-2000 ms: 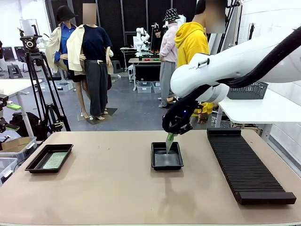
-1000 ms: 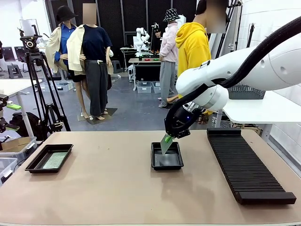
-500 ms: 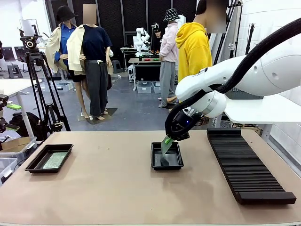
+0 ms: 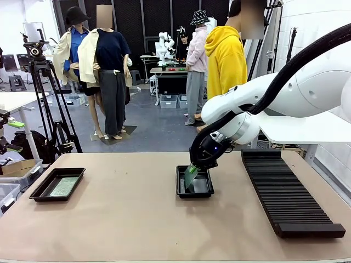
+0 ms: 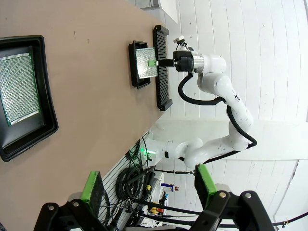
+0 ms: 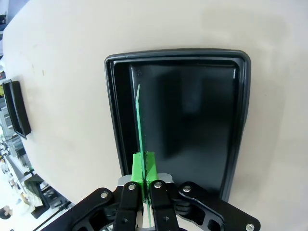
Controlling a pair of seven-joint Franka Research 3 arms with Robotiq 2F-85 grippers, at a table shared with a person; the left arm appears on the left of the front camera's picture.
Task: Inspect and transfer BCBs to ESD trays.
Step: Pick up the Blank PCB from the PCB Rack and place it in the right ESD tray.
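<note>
**Right pincer (image 4: 193, 164) clamps board on edge over middle tray**

Its jaws are shut on the board's (image 6: 139, 125) top edge, so the board hangs nearly upright inside the middle tray (image 6: 178, 52), near one long wall, probably ready to tip flat. The left pincer (image 5: 147, 180) hovers with jaws apart, well away; in the left tray (image 5: 29, 139) a second board (image 5: 17, 86) lies flat

The pale brown tabletop (image 4: 126, 219) carried one shallow glossy black plastic tray (image 4: 48, 198) at nine o'clock, a matching tray (image 4: 196, 195) toward twelve, and a long black ribbed rack (image 4: 285, 192) at three.
</note>
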